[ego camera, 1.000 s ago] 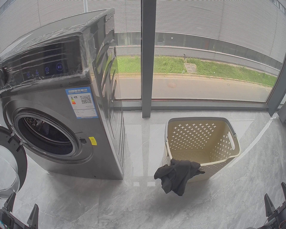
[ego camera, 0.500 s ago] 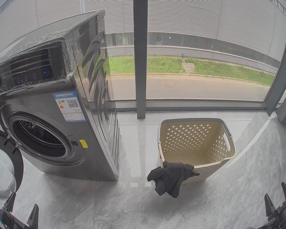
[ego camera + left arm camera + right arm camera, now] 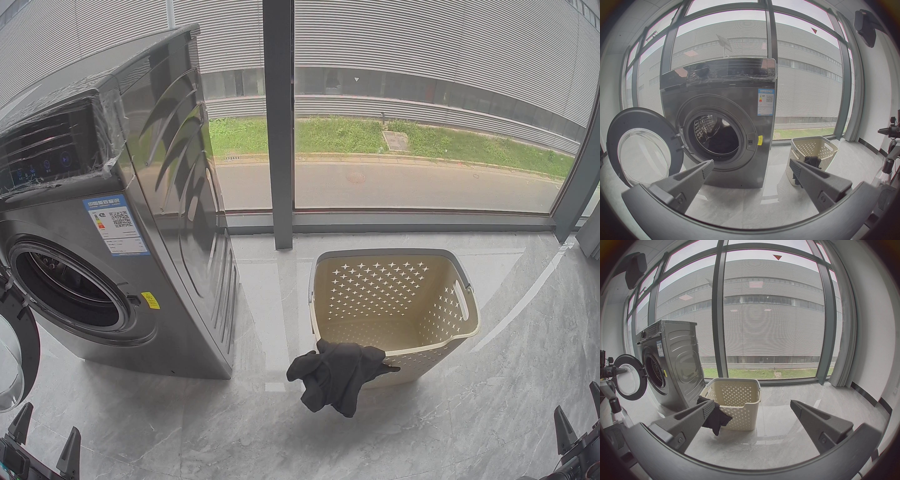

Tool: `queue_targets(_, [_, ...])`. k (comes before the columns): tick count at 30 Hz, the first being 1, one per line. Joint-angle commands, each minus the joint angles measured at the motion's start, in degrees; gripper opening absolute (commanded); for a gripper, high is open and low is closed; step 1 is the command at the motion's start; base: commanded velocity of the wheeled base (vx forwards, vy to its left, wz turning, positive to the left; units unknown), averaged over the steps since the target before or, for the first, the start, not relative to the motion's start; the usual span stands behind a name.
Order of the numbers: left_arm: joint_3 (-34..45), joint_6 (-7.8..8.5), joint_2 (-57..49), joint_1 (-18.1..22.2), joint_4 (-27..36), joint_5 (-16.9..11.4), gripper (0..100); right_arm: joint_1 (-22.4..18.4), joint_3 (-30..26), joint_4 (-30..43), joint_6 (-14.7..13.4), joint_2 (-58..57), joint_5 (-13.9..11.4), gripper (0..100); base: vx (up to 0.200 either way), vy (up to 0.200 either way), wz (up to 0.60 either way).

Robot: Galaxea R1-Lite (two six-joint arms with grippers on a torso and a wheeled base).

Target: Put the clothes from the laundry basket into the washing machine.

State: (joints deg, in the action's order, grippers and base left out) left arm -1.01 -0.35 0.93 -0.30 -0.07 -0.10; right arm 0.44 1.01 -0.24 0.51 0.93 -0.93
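Note:
A dark garment [image 3: 334, 375] hangs over the near rim of the cream laundry basket [image 3: 437, 340], draping down its outside toward the floor; it also appears as a dark garment [image 3: 715, 416] on the basket [image 3: 737, 402] and as a dark garment [image 3: 810, 162] on the basket [image 3: 815, 147]. The grey washing machine [image 3: 125, 250] stands at the left with its round door [image 3: 12, 356] swung open and its drum [image 3: 714, 132] exposed. My left gripper [image 3: 45, 434] sits open low at the left, well short of the machine. My right gripper [image 3: 578, 415] sits open at the lower right, apart from the basket.
A floor-to-ceiling window with a dark upright post [image 3: 278, 125] runs behind the basket and machine. Grey marble floor [image 3: 250, 431] lies between me and both objects. A curtain [image 3: 847, 333] hangs at the far right wall.
The whole head view has shifted: machine and basket slid leftward in the picture, so I moved sideways to the right. Both grippers hold the same place at the bottom corners.

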Motion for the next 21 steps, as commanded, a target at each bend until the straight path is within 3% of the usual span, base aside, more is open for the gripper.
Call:
queue_targets(1, [1.01, 0.00, -0.84, -0.05, -0.01, 0.01, 100, -0.09, -1.01, -0.02, 0.02, -0.05, -0.04, 100, 0.000, 0.000, 0.00])
queue_targets(7, [1.01, 0.09, -0.84, -0.05, -0.01, 0.01, 100, -0.18, 0.31, -1.78, 0.19, -0.66, -0.92, 100, 0.000, 0.000, 0.00])
queue_targets(9, [1.01, 0.00, -0.84, -0.05, -0.01, 0.01, 100, 0.62, 10.24, -2.83, -0.34, 1.62, -2.76, 100, 0.000, 0.000, 0.00])
queue_targets(10, [1.01, 0.00, -0.84, -0.05, -0.01, 0.01, 100, 0.97, 11.91, -2.48, -0.51, 2.68, -3.29, 100, 0.000, 0.000, 0.00])
queue_targets(11, [1.01, 0.09, -0.84, -0.05, -0.01, 0.01, 100, 2.37, 15.69, -0.99, -1.22, 6.98, -5.49, 100, 0.000, 0.000, 0.00])
queue_targets(12, [1.01, 0.09, -0.84, -0.05, -0.01, 0.01, 100, 2.64, 16.21, -0.81, -1.30, 7.60, -5.84, 100, 0.000, 0.000, 0.00])
queue_targets(13, [1.01, 0.09, -0.84, -0.05, -0.01, 0.01, 100, 5.10, 18.94, 1.21, -2.09, 13.22, -9.62, 100, 0.000, 0.000, 0.00])
queue_targets(15, [1.01, 0.09, -0.84, -0.05, -0.01, 0.01, 100, 7.91, 19.29, 1.47, -3.15, 19.64, -12.43, 100, 0.000, 0.000, 0.00])
queue_targets(19, [1.01, 0.09, -0.84, -0.05, -0.01, 0.01, 100, 13.01, 19.55, -0.02, -3.06, 33.00, -15.25, 100, 0.000, 0.000, 0.00])
queue_targets(21, [1.01, 0.00, -0.84, -0.05, -0.01, 0.01, 100, 17.75, 19.73, -3.97, -3.32, 41.88, -17.35, 100, 0.000, 0.000, 0.00])
